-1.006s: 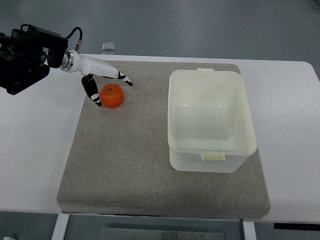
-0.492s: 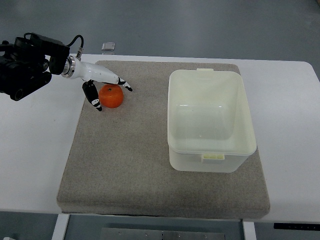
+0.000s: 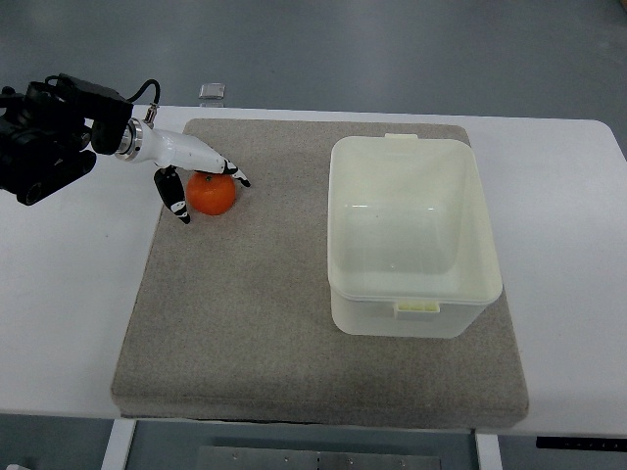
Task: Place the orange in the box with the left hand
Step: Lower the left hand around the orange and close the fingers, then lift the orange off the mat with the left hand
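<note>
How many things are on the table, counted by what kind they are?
Orange: 1
Box: 1
Grey mat: 1
Small metal thing at the far edge: 1
Total: 4

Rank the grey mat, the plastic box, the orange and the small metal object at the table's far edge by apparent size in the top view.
Largest to smallest:
1. grey mat
2. plastic box
3. orange
4. small metal object

The small metal object lies farther from the camera, but the gap to the orange looks clear enough to rank.
</note>
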Tool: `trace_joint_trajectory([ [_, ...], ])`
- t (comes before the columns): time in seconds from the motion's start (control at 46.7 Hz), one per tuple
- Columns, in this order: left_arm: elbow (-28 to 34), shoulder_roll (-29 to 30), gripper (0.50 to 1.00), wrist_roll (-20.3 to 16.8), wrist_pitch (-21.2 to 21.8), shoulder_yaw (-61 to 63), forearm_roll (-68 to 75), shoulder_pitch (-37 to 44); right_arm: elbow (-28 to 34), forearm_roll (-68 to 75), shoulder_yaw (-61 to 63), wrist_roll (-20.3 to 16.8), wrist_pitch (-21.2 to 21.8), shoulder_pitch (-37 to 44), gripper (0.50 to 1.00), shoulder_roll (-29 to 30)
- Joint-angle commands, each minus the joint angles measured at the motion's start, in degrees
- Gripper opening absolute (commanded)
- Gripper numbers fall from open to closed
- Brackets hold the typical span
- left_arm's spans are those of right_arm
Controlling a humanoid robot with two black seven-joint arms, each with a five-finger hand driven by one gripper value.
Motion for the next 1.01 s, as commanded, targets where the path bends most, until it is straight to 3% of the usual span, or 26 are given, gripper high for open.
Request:
trace_joint_trajectory([
  [0.0, 0.02, -0.11, 0.969, 0.00, 0.30, 0.04, -0.01, 0.00, 0.00, 0.00, 0.01, 0.00, 0.00, -0.04, 0.926, 0.00],
  [0.107, 0.02, -0.11, 0.911, 0.00, 1.35, -0.05, -0.01, 0.00, 0.00, 0.00, 0.01, 0.00, 0.00, -0.04, 0.926, 0.00],
  [0.257, 0.11, -0.20, 0.722, 0.00, 1.97, -0.13, -0.18, 0.00, 0.00, 0.00, 0.01, 0.00, 0.00, -0.04, 0.926, 0.00],
  [0.321, 0.20, -0.20, 0.664, 0.00, 1.97, -0.14, -0.18, 0.00, 0.00, 0.00, 0.01, 0.00, 0.00, -0.04, 0.926, 0.00],
  [0.364, 0.37, -0.20, 0.581, 0.00, 1.97, -0.05, -0.18, 0.00, 0.00, 0.00, 0.01, 0.00, 0.00, -0.04, 0.926, 0.00],
  [0.385, 0.46, -0.29, 0.500, 0.00, 1.88, -0.05, -0.18, 0.00, 0.00, 0.00, 0.01, 0.00, 0.00, -0.04, 0.926, 0.00],
  [0.985, 3.72, -2.22, 0.500, 0.00, 1.97, -0.84, -1.41, 0.44, 0.00, 0.00, -0.08, 0.00, 0.00, -0.04, 0.926, 0.00],
])
